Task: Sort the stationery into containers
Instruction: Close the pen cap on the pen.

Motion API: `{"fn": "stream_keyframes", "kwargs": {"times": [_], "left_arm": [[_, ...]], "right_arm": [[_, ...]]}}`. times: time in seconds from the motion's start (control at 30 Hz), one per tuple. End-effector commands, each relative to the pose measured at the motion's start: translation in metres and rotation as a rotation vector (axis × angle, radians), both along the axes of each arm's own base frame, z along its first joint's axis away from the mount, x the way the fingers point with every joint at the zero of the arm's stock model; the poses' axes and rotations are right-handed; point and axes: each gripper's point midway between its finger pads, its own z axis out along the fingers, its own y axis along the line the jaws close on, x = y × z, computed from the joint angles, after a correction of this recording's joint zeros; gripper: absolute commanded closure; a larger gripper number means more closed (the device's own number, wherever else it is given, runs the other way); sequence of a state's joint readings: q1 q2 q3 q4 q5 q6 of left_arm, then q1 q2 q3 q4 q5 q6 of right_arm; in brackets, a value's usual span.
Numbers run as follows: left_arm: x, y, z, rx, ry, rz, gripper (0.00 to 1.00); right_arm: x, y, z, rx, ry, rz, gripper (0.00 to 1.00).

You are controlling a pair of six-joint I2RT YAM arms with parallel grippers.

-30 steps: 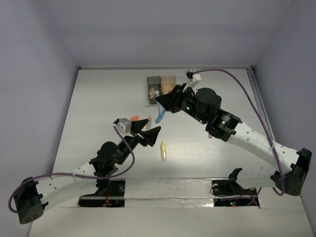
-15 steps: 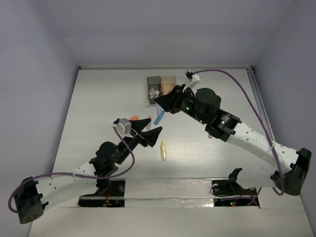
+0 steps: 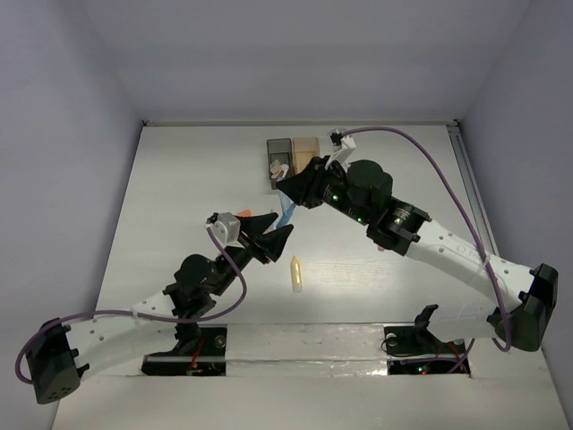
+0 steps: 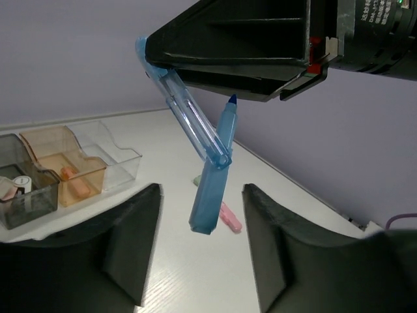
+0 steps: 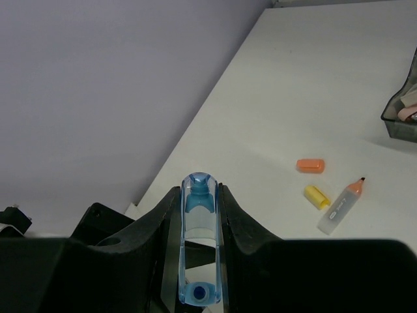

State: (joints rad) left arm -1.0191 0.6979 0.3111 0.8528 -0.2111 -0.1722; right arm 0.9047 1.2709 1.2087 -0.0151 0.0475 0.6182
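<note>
Right gripper point(image 3: 286, 185) pinches a dangling translucent blue plastic marker point(image 4: 210, 186) over the parted, empty left gripper point(image 3: 280, 225); slippage may drop it short of the grey, orange and clear plastic bins point(image 4: 124, 164) near the desk's point(image 3: 179, 179) far edge.

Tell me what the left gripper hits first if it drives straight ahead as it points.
Probably the blue marker dangling from the right gripper, dead ahead of the left gripper; exact depth is unclear.

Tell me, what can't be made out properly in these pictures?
Top view: the right fingers cover one end of the blue marker; the right arm hides all but a sliver of a pinkish item.
Left wrist view: the left edge cuts off the dark grey bin, so its contents are partly unseen.
Right wrist view: the right edge leaves only that bin's corner.
</note>
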Motion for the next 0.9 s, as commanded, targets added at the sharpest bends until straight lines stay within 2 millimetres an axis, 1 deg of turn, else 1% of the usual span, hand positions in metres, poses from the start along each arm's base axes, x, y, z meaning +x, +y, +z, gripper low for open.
{"fn": "stream_keyframes", "kwargs": {"times": [0.0,0.07,0.1,0.17,0.2,0.27,0.3,0.37,0.4,0.47,0.5,0.57,0.7,0.73,0.77,0.8,0.87], "left_arm": [[-0.003,0.003,0.041,-0.084,-0.078,-0.005,0.52],[-0.002,0.002,0.04,-0.078,-0.072,-0.006,0.57],[-0.002,0.002,0.04,-0.077,-0.071,-0.004,0.64],[-0.001,0.001,0.039,-0.075,-0.064,-0.005,0.66],[-0.001,0.001,0.038,-0.074,-0.063,-0.003,0.72],[0.001,0.002,0.036,-0.07,-0.048,0.011,0.77],[0.002,0.003,0.037,-0.071,-0.045,0.018,0.81],[0.005,0.007,0.036,-0.073,-0.029,0.04,0.85],[0.008,0.011,0.038,-0.089,-0.01,0.065,0.9],[0.011,0.015,0.037,-0.093,0.016,0.09,0.95],[0.013,0.018,0.037,-0.103,0.027,0.103,1.0],[0.013,0.023,0.038,-0.139,0.052,0.116,1.0],[0.017,0.026,0.036,-0.178,0.098,0.139,1.0],[0.019,0.026,0.036,-0.181,0.108,0.144,1.0],[0.021,0.023,0.032,-0.176,0.129,0.145,1.0],[0.021,0.023,0.034,-0.183,0.135,0.147,1.0],[0.023,0.02,0.032,-0.181,0.151,0.145,1.0]], "right_arm": [[-0.004,0.007,0.014,0.057,-0.026,0.026,1.0],[-0.005,0.007,0.015,0.06,-0.026,0.029,1.0],[-0.005,0.007,0.016,0.062,-0.027,0.03,1.0],[-0.005,0.007,0.018,0.067,-0.031,0.033,1.0],[-0.005,0.008,0.018,0.068,-0.03,0.036,1.0],[-0.007,0.008,0.02,0.071,-0.03,0.042,1.0],[-0.007,0.008,0.02,0.075,-0.03,0.045,1.0],[-0.008,0.008,0.019,0.075,-0.028,0.045,1.0],[-0.008,0.007,0.02,0.079,-0.03,0.045,1.0],[-0.009,0.006,0.018,0.081,-0.03,0.041,1.0],[-0.008,0.005,0.019,0.089,-0.035,0.038,1.0],[-0.009,0.002,0.022,0.11,-0.05,0.031,1.0],[-0.006,0.001,0.011,0.145,-0.06,0.008,1.0],[-0.005,0.001,0.01,0.149,-0.062,0.005,1.0],[-0.005,0.001,0.009,0.154,-0.066,0.005,1.0],[-0.004,0.001,0.01,0.161,-0.073,0.001,1.0],[-0.001,0.001,0.006,0.149,-0.077,-0.009,1.0]]}}
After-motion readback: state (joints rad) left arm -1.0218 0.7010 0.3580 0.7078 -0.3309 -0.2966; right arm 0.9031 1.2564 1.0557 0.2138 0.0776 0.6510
